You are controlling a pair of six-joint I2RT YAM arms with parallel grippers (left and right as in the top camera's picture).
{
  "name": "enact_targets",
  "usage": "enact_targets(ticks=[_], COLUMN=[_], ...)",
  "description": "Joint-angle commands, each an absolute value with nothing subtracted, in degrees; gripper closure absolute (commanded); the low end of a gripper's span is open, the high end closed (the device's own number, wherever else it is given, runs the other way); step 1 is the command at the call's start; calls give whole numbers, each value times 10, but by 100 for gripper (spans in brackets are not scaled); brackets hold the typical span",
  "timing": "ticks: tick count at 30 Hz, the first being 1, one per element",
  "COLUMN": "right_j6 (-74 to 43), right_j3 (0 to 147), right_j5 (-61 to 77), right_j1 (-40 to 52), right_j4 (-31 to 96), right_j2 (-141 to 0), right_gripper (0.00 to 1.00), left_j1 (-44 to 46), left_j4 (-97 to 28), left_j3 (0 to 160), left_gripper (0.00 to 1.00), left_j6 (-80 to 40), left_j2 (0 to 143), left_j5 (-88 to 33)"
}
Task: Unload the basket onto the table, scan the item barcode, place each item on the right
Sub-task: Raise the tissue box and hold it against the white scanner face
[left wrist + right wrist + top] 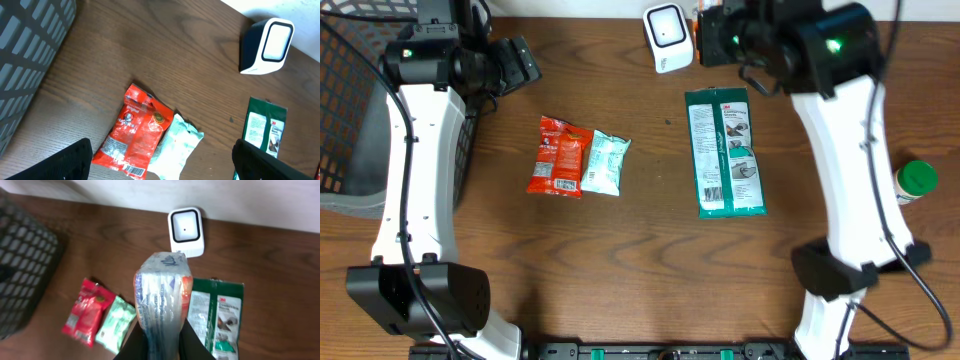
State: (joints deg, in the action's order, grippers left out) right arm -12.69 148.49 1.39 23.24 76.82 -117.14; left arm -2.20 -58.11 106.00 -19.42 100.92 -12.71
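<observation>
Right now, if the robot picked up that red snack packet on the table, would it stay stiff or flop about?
Probably floppy: the red snack packet is a thin, crinkled pouch lying flat. It likely weighs little for its size. Its glossy film may be slippery, and a push would probably nudge the pale green packet touching it.

on the left, stands up from a base at the near edge and stretches the left arm (415,170) toward the far side, with the left gripper (518,60) angled inward, jaws spread wide, nothing between the fingers (70,160). on the right, raises the right arm (850,170) the same way, turns the wrist inward, and clamps the right gripper (162,349) on a wrapped pack (162,290), a finger pressed to each side.
</observation>
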Motion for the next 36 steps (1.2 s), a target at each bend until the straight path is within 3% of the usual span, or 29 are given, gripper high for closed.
enact_targets(ticks=[1, 15, 31, 36], right_j6=[-114, -114, -169, -186], right_j3=[1482, 1482, 1482, 1482], right_j5=[38, 23, 15, 77], right_j1=[215, 209, 178, 161], right_j4=[747, 491, 393, 380], right_j2=[-1253, -1422, -1508, -1514], right_gripper=[99, 99, 99, 99], left_j1=[-23, -23, -23, -23], left_j4=[-582, -582, -582, -582], left_j3=[1074, 1074, 1074, 1074], left_gripper=[11, 10, 11, 11], left_j6=[-187, -187, -187, -187], left_j2=[999, 999, 999, 999], left_j5=[-124, -124, -124, -124])
